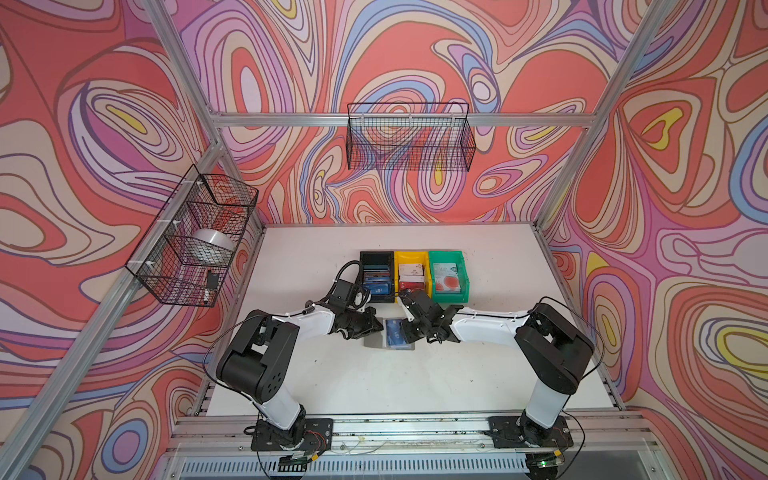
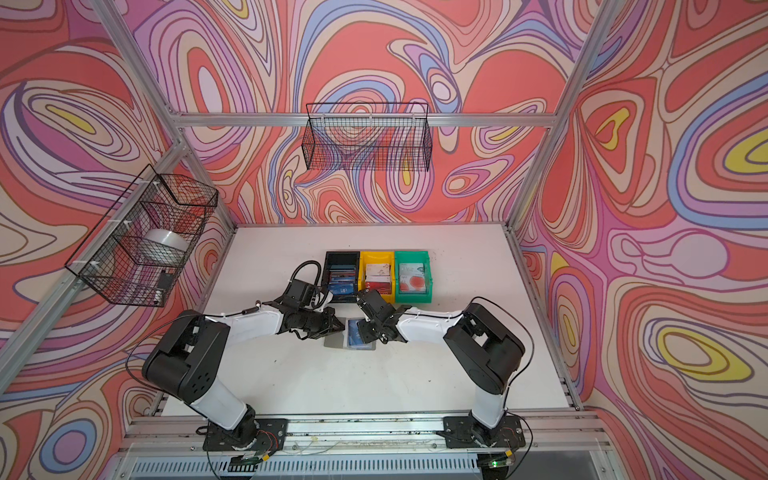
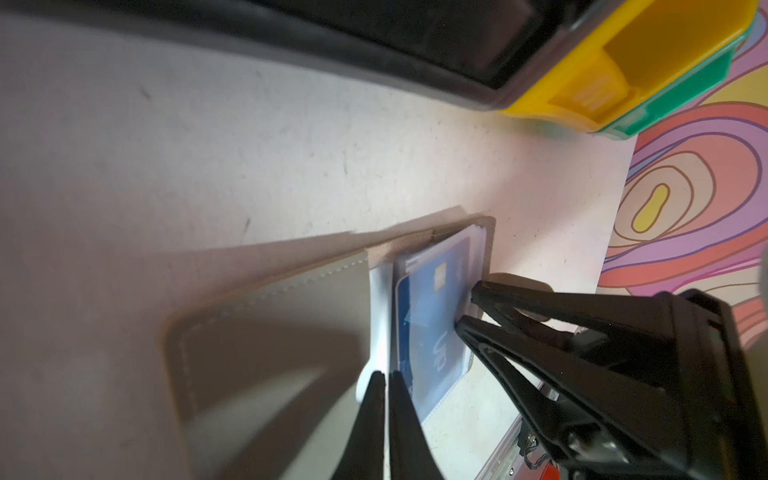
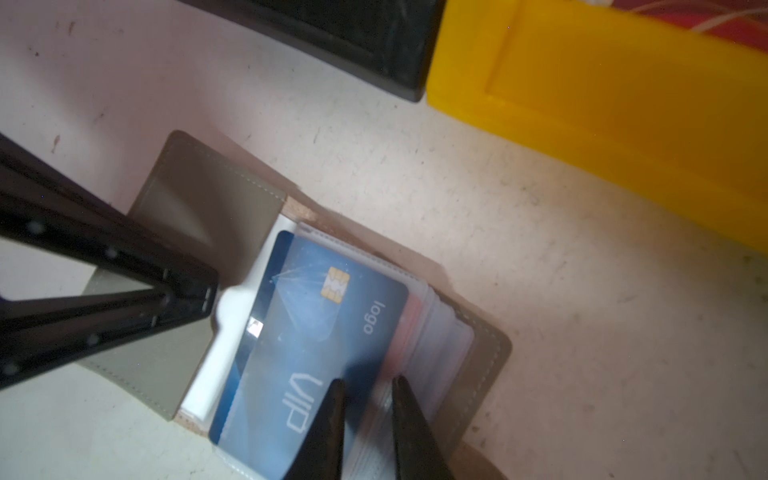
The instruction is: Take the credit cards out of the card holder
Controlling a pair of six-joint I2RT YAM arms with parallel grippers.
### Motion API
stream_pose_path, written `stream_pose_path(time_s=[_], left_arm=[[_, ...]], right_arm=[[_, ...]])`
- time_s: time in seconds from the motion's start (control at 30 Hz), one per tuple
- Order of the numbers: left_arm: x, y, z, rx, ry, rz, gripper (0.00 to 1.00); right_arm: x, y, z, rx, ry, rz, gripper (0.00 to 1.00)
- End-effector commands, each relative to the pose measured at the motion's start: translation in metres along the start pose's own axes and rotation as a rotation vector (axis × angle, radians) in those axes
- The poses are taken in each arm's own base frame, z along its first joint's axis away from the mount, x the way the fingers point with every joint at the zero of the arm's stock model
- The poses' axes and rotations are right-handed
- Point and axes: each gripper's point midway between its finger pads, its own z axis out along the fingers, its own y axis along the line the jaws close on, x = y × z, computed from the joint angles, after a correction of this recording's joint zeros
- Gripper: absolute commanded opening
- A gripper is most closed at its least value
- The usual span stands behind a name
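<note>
Right claw (image 4: 369, 380), narrowly parted, straddles the blue card (image 4: 316, 324); left claw (image 4: 212, 297), pinched shut, meets the card holder (image 4: 199, 199) at nine o'clock.

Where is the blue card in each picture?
Top view: blue card in the open card holder, near the yellow bin.
Top view: blue card, same spot.
Left wrist: blue card in the holder.
Right wrist: blue card, VIP lettering readable.
Landmark: yellow bin.

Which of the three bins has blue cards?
The black bin, leftmost of the row in both top views. The yellow bin holds red and white cards, the green bin a pale one with red circles.
</note>
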Motion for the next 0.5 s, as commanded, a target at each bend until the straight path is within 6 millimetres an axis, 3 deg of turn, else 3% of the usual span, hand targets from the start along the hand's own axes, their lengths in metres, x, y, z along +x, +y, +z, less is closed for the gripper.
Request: stream_pose_path(time_s=[0.0,0.47], left_arm=[[0.000,-0.005,-0.003,0.039,-0.013,-0.006,0.09],[0.007,0.002,0.008,0.077,0.002,-0.042,0.16]], right_arm=[[0.019,-0.002,0.012,0.007,0.068,0.005,0.22],[0.023,-0.003,0.014,0.007,0.082,0.013,0.21]])
